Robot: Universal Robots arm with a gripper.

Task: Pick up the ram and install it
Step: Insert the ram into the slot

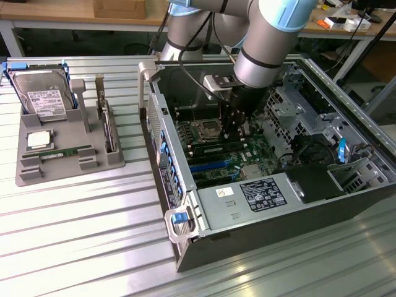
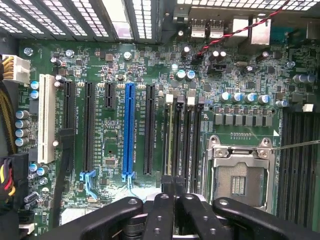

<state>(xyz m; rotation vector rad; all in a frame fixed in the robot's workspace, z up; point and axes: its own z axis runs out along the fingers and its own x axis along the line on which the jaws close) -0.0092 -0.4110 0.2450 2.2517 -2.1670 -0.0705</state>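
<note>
Tool (image 2: 172,192) closed, over ram (image 2: 172,145) seated in motherboard slot; second green stick (image 1: 65,151) lies in grey tray (image 1: 111,164).

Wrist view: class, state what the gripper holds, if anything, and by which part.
Cannot be told. The gripper is shut directly over the ram standing in its motherboard slot; any pinch on its top edge is hidden.
</note>
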